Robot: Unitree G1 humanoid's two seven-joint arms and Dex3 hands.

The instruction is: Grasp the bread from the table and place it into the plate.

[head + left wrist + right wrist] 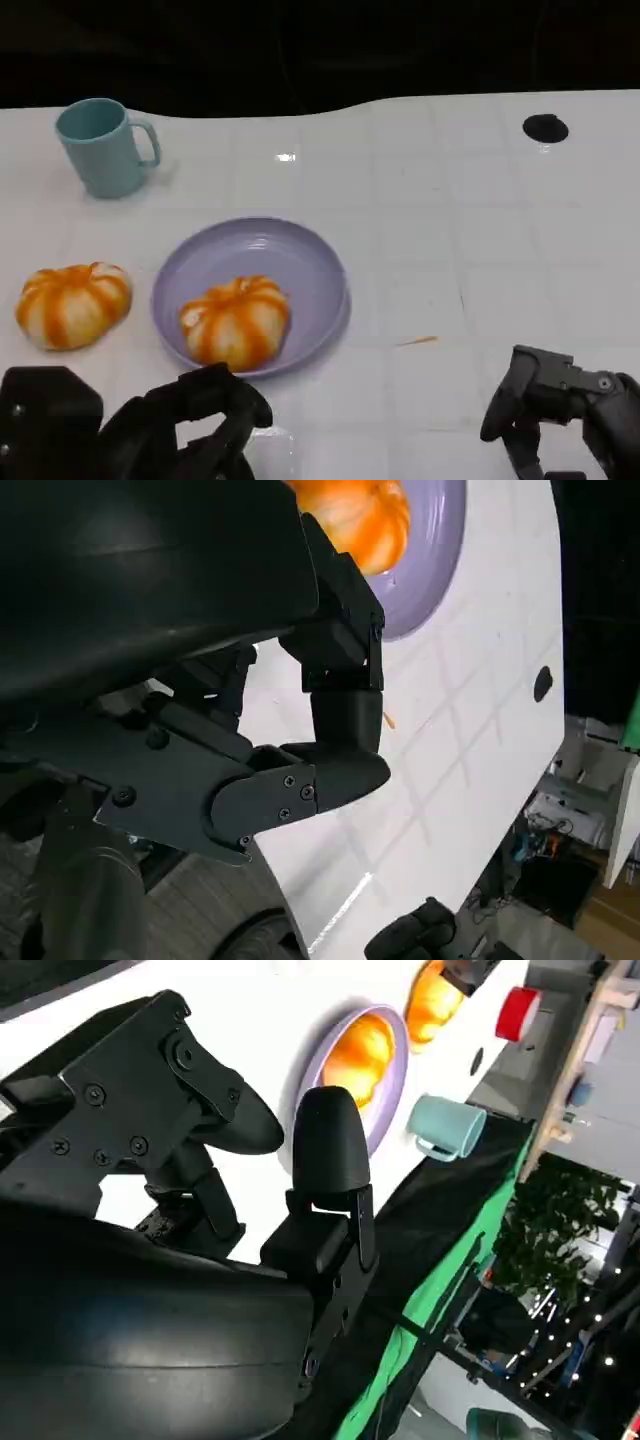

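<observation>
Head view: we see one round orange-and-white striped bread roll [236, 321] already inside lilac plastic plate [310, 262]; second striped roll [72, 304] on white tiled surface [480, 250], just left of plate. Teal mug [105, 146] behind. Left hand [190, 425] low, fingers loosely curled, holding nothing; right hand [560, 405] likewise unladen.

Left wrist view: we note fingertips together, nothing between; plate edge beyond.

Right wrist view: fingers [325, 1145] spread, nothing held.

We judge one placement done; next calls for left-hand reach to outer roll. No legible writing.

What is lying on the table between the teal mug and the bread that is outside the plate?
Nothing: in the head view, only bare white table separates the teal plastic mug from the orange-striped round bread.
</observation>
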